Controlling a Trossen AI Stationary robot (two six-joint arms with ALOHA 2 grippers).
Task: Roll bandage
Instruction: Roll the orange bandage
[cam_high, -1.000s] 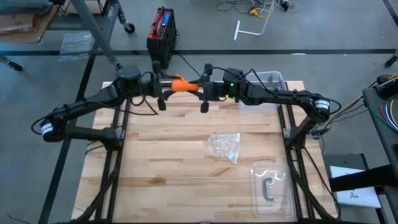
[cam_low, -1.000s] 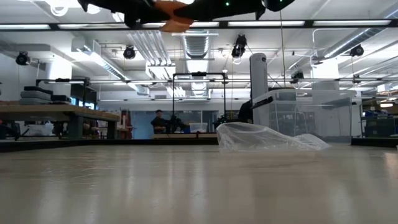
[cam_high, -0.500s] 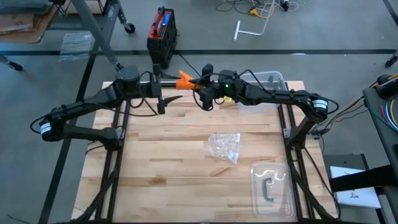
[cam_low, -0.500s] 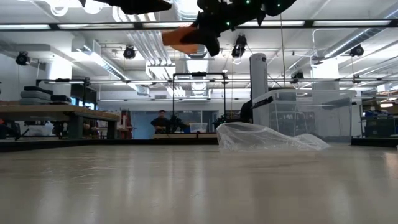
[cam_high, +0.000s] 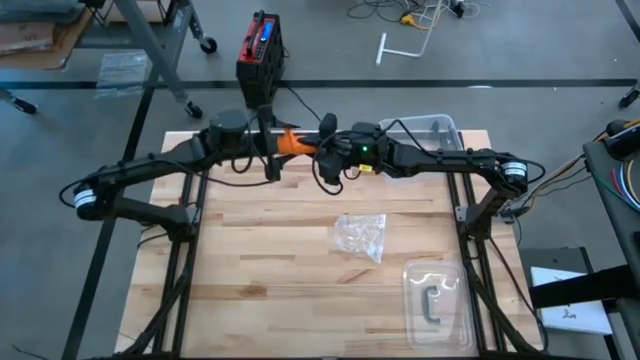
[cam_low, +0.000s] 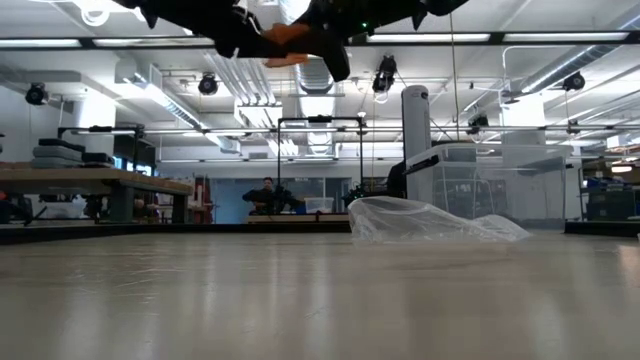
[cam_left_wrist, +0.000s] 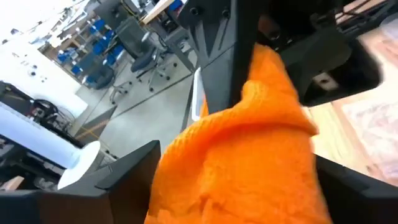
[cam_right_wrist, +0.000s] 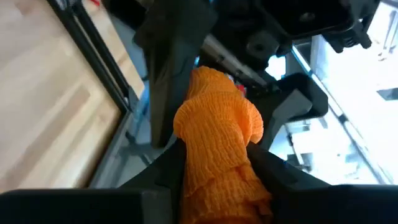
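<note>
We see both arms meeting high above the far edge of the table (cam_high: 300, 250), and between them the bandage (cam_high: 290, 142), a bunched orange wad, hangs in the air off the wood. The right gripper (cam_right_wrist: 214, 158) is clamped on it, its two dark fingers pressing the fabric from both sides. The left gripper (cam_high: 270, 152) sits right against the bandage with its fingers spread wide around the cloth, not squeezing it. From table height the orange shows at the very top, among the dark arms. On the table lie a crumpled clear wrapper (cam_high: 361, 236) and a clear plastic tray (cam_high: 437, 300) near the front right corner.
</note>
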